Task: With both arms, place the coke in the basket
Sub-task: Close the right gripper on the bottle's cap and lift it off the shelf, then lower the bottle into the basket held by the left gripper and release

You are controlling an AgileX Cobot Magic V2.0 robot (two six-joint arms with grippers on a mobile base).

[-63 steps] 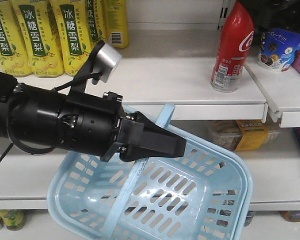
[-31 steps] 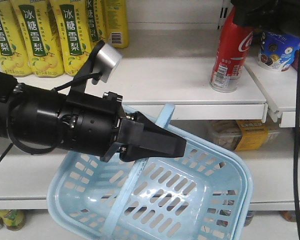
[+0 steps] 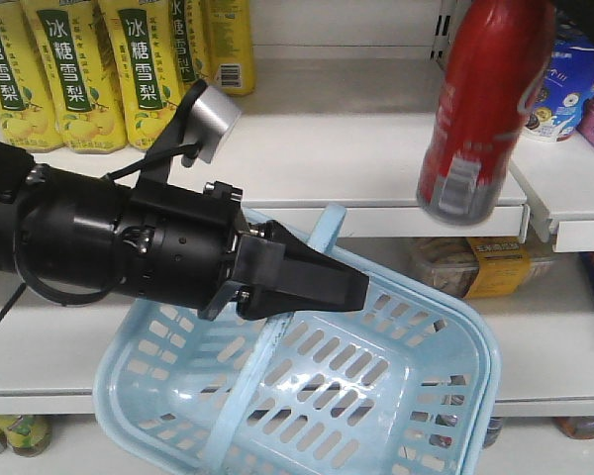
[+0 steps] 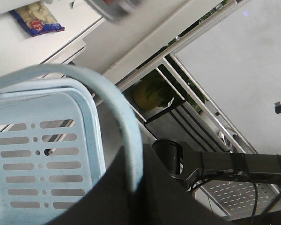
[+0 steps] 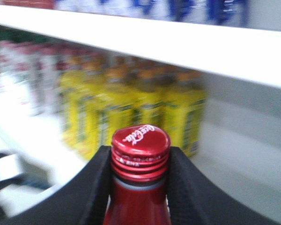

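Right tool (image 5: 139,159) clamps the coke (image 3: 485,109) aloft; left tool (image 3: 312,282) grips the basket (image 3: 455,327) handle.

A: What carries the goods?
B: White shelf (image 3: 356,148); yellow drink bottles (image 3: 69,69) stand on it above the left claw (image 3: 312,282).
A: Beyond the claw's tip?
B: Snack box with a yellow label (image 3: 564,89).

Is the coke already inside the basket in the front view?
No, the coke hangs in the air beside the shelf edge, above and apart from the basket, which holds nothing visible.
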